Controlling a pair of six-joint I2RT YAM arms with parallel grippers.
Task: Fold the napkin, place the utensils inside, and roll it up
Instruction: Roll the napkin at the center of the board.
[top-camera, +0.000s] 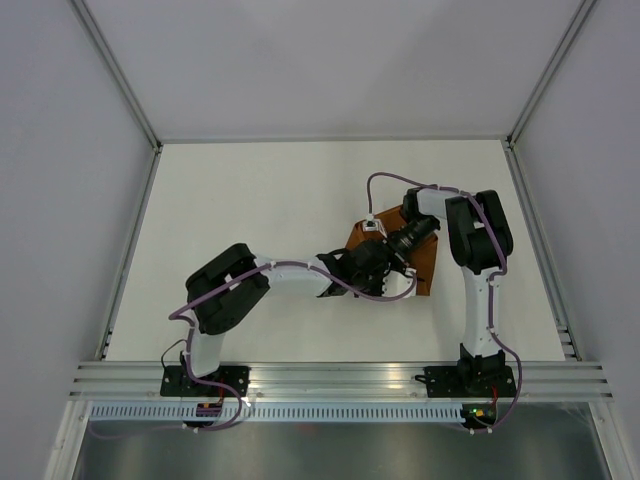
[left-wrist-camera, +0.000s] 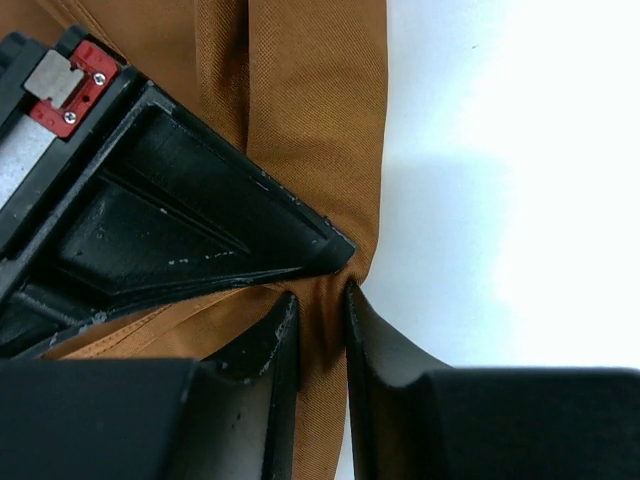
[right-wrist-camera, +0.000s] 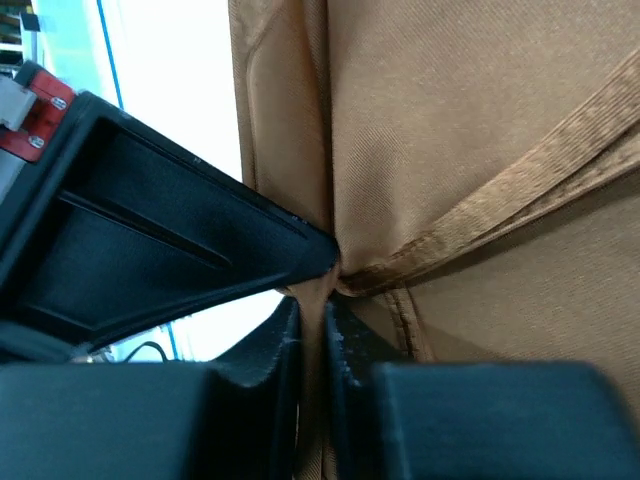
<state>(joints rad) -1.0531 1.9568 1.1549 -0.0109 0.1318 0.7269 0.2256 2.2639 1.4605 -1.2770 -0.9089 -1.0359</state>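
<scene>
Pinching the rust-orange napkin (left-wrist-camera: 310, 90) right of the table's (top-camera: 250, 200) middle, the left gripper (left-wrist-camera: 320, 305) and the right gripper (right-wrist-camera: 312, 305) each squeeze a cloth fold between pressed-together fingers.

the left gripper (left-wrist-camera: 322, 300) pinches a raised fold of the orange napkin (left-wrist-camera: 310, 100); bare white table (left-wrist-camera: 500, 200) lies right.

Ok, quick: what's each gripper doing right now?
Left gripper: closed, pinching a fold of the napkin.
Right gripper: closed, pinching the napkin too.
</scene>
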